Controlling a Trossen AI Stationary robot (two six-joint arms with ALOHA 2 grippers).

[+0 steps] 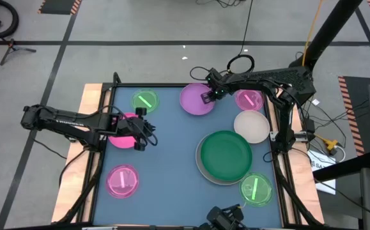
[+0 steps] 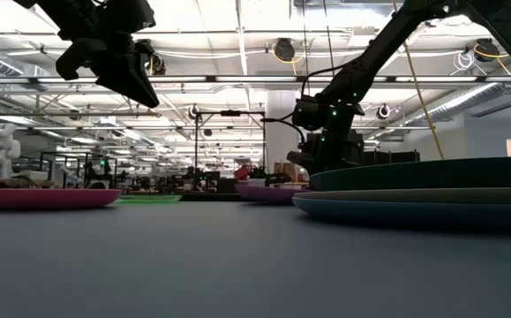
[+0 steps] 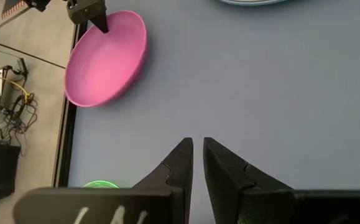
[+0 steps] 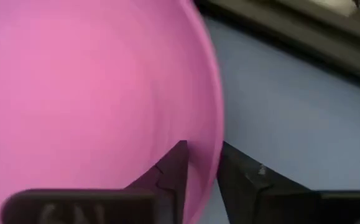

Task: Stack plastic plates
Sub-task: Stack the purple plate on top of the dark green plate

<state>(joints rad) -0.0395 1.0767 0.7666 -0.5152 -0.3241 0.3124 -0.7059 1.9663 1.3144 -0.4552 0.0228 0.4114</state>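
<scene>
My right gripper is closing on the rim of a lilac plate at the table's far middle; the plate also shows in the left wrist view. My left gripper hangs shut and empty, raised above the table, beside a hot-pink plate that lies flat. A green plate lies on top of larger plates at the right. A cream plate lies behind that stack. Small translucent pink plates and small translucent green plates lie flat. My right gripper is closing on the lilac plate's rim on the side toward the table's right edge. One finger is inside the dish and the other is outside. The fingers slant down from the right. The plate is still on the table.
Raised wooden rails run along the table's left and right sides. There is bare blue-grey table in the middle, between the left plates and the right stack. Cables and gear lie on the floor to the right.
</scene>
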